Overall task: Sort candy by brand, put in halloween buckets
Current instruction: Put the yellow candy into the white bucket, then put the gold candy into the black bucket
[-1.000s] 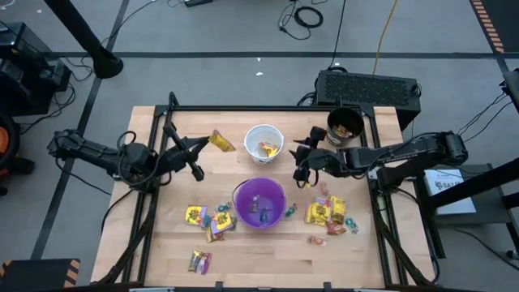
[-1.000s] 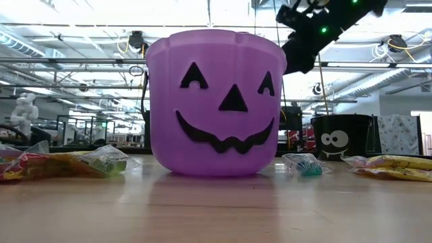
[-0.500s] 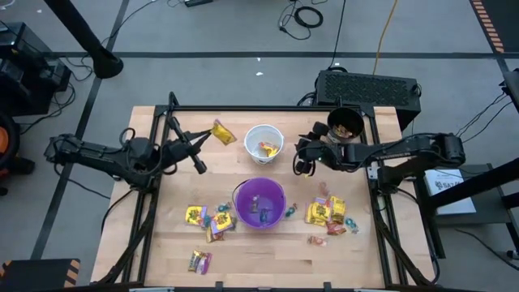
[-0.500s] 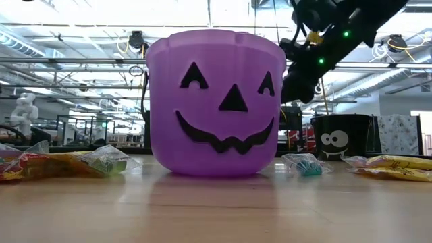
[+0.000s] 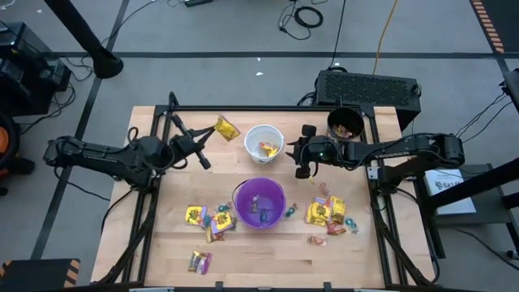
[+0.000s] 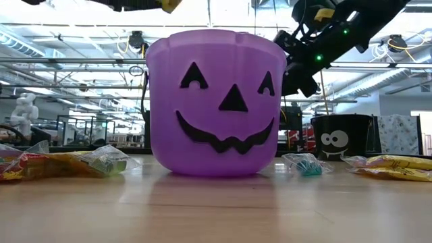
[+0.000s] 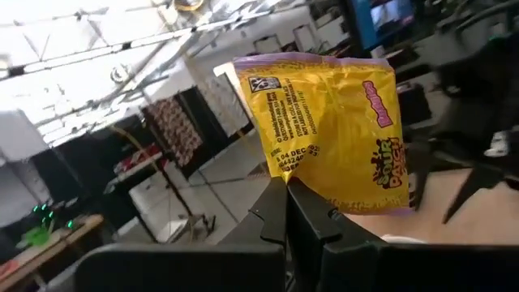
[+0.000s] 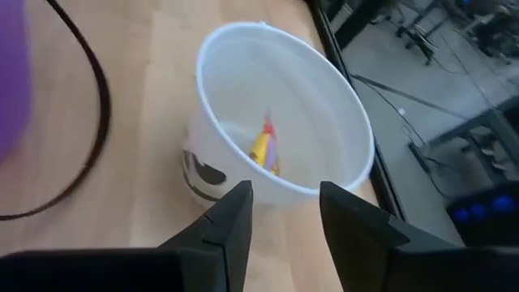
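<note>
High view: left claw (image 5: 209,134) pinched yellow candy packet (image 5: 226,128) short of white bucket (image 5: 263,144); risked dropping outside. Right claw (image 5: 302,151) spread, empty.

On the desk (image 5: 268,247), one bucket (image 5: 263,143) stands behind another bucket (image 5: 259,203), and a third bucket (image 5: 345,124) stands at the back right. Candy (image 5: 328,212) lies on both sides of the front bucket.
</note>
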